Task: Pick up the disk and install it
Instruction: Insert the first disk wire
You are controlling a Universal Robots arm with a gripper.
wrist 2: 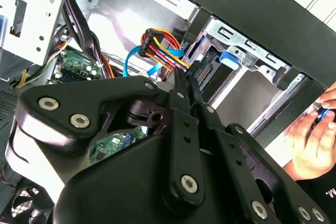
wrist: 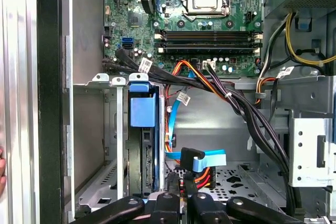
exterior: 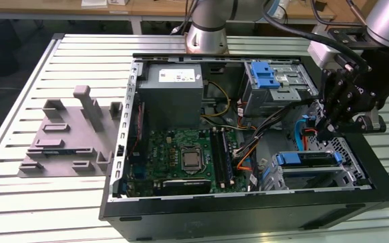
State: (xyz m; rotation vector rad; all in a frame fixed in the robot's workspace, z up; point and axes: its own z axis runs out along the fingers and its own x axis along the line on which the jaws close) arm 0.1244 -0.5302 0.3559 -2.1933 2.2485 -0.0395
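Black metal pincer (wrist: 181, 182) beside blue-railed disk (wrist: 143, 145) in bay.

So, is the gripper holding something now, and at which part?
The gripper seems to hold nothing. The disk sits in its bay.

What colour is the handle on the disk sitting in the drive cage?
Blue, clearest on the disk in the first wrist view.

The pincer (exterior: 327, 132) hangs above the disk (exterior: 305, 158) (seemingly seated in its bay).
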